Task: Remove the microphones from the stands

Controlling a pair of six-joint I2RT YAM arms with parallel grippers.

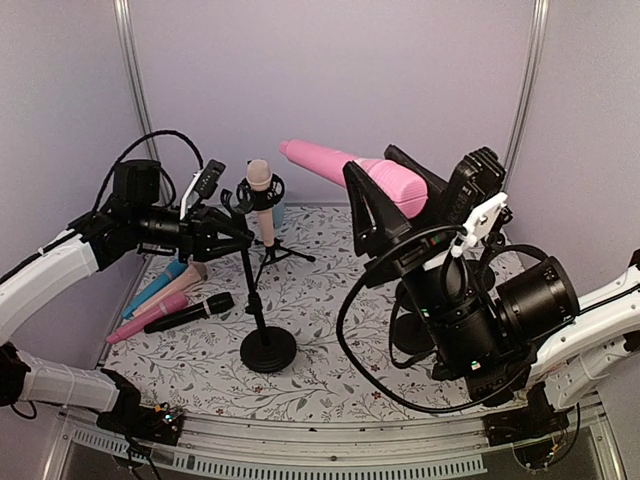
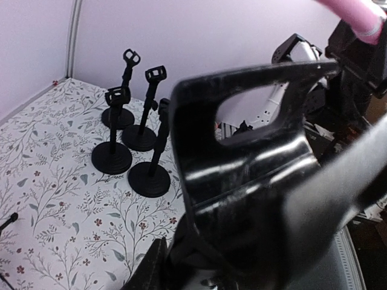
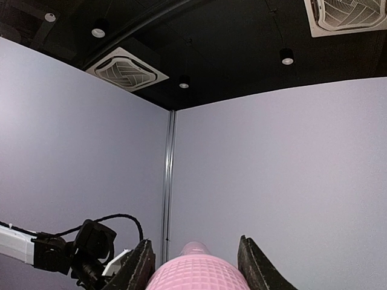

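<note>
Right claw clamped on pink microphone, raised; left claw closed round stand

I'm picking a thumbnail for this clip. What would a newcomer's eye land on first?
First, the big pink microphone, held high over the middle of the table in the right tool. Next, the left tool clamped on the pole of the black round-base stand at the centre. Then the loose microphones lying together near the table's left edge.
</note>
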